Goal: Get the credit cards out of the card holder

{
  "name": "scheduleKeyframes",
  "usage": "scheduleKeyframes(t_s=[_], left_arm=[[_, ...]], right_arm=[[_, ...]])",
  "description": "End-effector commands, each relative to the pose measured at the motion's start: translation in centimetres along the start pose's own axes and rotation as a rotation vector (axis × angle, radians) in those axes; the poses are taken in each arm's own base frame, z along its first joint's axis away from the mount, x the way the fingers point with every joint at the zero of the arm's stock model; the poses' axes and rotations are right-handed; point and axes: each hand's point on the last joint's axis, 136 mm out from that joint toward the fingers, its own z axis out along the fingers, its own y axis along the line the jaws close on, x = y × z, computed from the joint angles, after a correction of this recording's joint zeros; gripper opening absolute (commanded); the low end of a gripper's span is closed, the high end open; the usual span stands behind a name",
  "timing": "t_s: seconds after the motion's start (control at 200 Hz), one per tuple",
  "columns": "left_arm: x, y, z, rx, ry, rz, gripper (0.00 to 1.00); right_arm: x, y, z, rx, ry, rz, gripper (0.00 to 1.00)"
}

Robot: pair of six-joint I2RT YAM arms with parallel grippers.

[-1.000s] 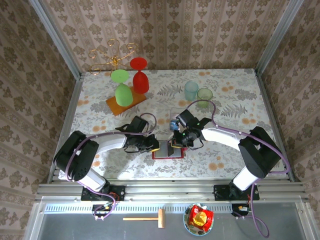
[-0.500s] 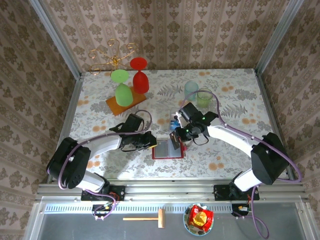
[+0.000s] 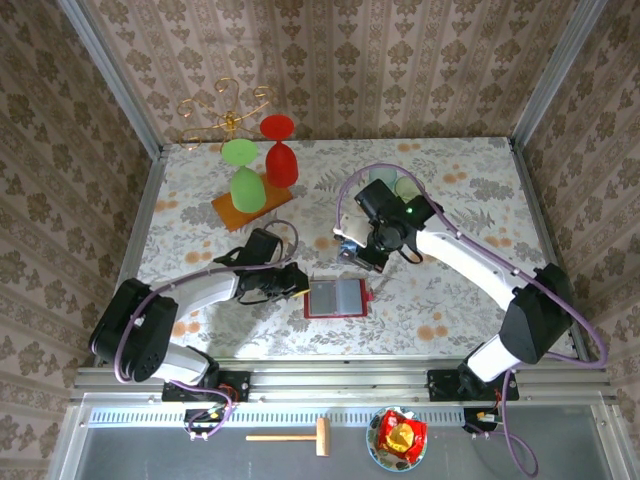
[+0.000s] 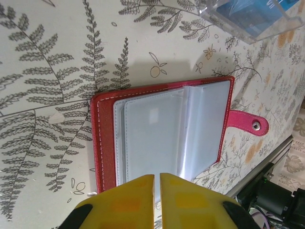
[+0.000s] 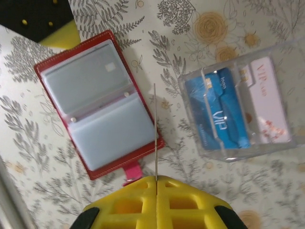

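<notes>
Credit cards (image 5: 221, 114), blue and pale pink, already lie in the clear tray (image 5: 248, 150) on the desk (image 5: 214, 28). My right jaws pinch another card (image 5: 155, 133) edge-on nearby. Card holder (image 5: 95, 105) lies open, its visible pockets seemingly empty. My left jaws sit narrow at its edge, and I cannot tell if they grip it. The pale card reads "VIP".

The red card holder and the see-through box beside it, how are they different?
The card holder is red and lies open like a book; the box is see-through plastic. The box plainly shows blue cards and a pale pink card; the card holder's pockets are cloudy grey. The card holder has a side tab; the box has none. Both lie flat on the leafy table.
</notes>
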Motion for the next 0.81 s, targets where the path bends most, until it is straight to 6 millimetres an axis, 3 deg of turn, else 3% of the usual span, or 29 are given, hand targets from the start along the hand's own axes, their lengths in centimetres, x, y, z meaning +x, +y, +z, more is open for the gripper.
scheduleKeyframes(t_s=[0.0,0.405,0.8], left_arm=[[0.1,0.1,-0.7,-0.005,-0.006,0.022,0.12],[-0.2,0.3,-1.2,-0.01,-0.015,0.011,0.12],[-0.9,0.9,-1.1,-0.023,-0.028,-0.02,0.12]], right_arm=[[0.8,-1.4,-0.6,0.006,0.074,-0.15,0.0],[-0.5,-7.5,0.3,-0.023,0.131,-0.136,0.0],[-1.4,-11.4,2.9,-0.077,0.151,-0.138,0.0]])
